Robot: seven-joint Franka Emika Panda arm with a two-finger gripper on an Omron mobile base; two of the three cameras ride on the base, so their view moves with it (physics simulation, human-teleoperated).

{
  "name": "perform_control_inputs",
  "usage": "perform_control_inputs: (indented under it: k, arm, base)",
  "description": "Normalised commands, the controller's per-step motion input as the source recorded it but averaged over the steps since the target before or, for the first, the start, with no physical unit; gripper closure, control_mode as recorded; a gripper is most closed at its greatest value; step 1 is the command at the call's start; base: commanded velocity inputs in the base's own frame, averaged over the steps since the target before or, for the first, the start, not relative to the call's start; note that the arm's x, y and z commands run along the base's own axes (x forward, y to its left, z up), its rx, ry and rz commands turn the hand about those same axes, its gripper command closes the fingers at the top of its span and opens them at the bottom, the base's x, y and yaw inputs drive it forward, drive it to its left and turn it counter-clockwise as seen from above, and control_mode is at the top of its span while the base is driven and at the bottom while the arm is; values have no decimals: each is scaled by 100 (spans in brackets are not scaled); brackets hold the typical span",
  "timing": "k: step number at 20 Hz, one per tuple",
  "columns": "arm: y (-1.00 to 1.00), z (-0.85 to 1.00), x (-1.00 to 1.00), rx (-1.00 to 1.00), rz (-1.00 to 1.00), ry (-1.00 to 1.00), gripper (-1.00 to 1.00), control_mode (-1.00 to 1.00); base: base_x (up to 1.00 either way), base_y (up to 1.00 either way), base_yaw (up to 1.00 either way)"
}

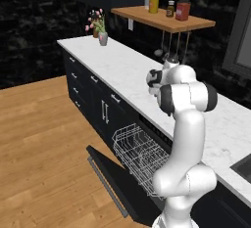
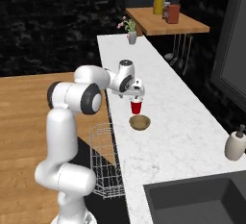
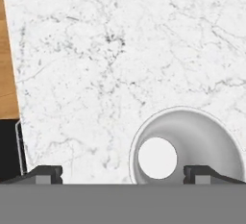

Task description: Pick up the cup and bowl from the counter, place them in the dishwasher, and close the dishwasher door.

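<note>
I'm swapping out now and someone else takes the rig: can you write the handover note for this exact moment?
Gripper: open, empty, hovering just above the cup, not quite centred on it in the hand view.
Cup: upright on the counter near its front edge.
Bowl: on the counter beside the cup, nearer the sink.
Dishwasher door: dropped open, wire rack pulled out, nothing visible in it.
Done: nothing loaded.
Left: grasp and load cup, then bowl, close door.

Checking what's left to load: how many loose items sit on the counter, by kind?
Cups: 1, the red cup
Bowls: 1, the tan bowl
Soap dispensers: 1, the beige soap dispenser
Flower vases: 1, the flower vase
Wooden blocks: 1, the brown wooden block
Total: 5 on the counter
</note>
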Motion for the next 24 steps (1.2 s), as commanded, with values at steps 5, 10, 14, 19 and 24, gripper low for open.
perform_control_inputs:
  k: [5, 10, 14, 19, 24]
  arm:
    - [-6, -25, 16, 0, 0, 0, -100, -100]
    - [-1, -17, 28, 0, 2, -3, -100, -100]
    - [-9, -26, 10, 0, 7, -3, -100, -100]
    - [0, -39, 0, 0, 5, 0, 100, -100]
    - [5, -4, 0, 0, 5, 1, 100, -100]
  base:
    - [0, 0, 0]
    - [0, 0, 0]
    - [0, 0, 0]
    - [0, 0, 0]
    - [0, 0, 0]
